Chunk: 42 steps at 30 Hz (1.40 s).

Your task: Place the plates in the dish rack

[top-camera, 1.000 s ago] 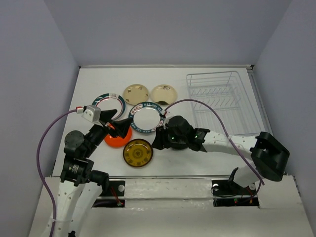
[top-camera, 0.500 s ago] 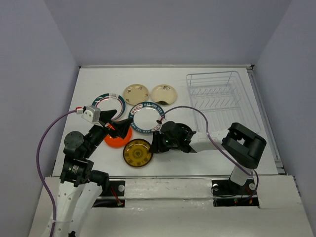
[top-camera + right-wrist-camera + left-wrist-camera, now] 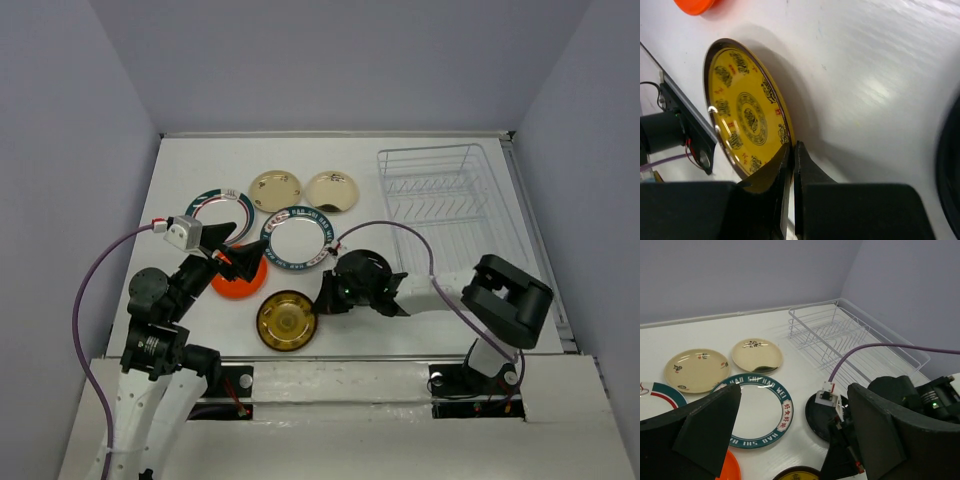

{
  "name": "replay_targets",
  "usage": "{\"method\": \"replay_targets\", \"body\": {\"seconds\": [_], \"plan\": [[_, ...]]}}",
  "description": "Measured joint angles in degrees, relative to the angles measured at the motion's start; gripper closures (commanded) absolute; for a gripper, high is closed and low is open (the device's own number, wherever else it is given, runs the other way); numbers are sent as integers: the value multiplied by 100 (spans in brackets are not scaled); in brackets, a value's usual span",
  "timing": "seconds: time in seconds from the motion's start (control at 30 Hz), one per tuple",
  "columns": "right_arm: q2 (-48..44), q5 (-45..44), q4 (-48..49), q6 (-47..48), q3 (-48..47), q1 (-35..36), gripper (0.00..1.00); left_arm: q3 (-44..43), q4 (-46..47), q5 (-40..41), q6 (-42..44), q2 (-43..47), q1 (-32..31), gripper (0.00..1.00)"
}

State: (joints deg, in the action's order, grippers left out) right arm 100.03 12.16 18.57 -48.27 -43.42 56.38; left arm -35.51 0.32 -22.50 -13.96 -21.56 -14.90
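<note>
Right claw point(image 3: 791, 150) is clamped on the rim of the amber plate point(image 3: 747, 120), pinching its edge between both fingers close to the front of the white table point(image 3: 190, 170). That plate seems tipped up a little off the surface, though the angle is hard to judge. Just behind the claw a black plate point(image 3: 816, 416) lies flat, partly hidden under the right arm point(image 3: 440, 295). Left claw point(image 3: 792, 405) hangs spread wide, holding nothing, above an orange plate point(image 3: 228, 285). Two teal-rimmed plates point(image 3: 296, 239) and two cream-gold plates point(image 3: 275, 189) lie flat farther back. A white wire dish rack point(image 3: 445, 205) stands at the far right, apart from all the plates
</note>
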Motion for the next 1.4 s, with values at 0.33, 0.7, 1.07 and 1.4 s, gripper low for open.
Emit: {"method": "replay_targets", "body": {"seconds": [0.33,0.7,1.07,1.4], "plan": [[-3919,-1943,-2767,1141,-584,-173,93,0,26,-2,-7,0,-2,1],[-3495,-4579,-3829,3383,-3289,-2894,93,0,26,4,-4,0,-155,1],[-1751,-5462,-4417,4559,-3569,-2938,93,0,24,26,-7,-2,-188,1],[-1272,-5604,-4492,4916,-3834,-2942,93,0,24,229,-122,-2,-188,1]]}}
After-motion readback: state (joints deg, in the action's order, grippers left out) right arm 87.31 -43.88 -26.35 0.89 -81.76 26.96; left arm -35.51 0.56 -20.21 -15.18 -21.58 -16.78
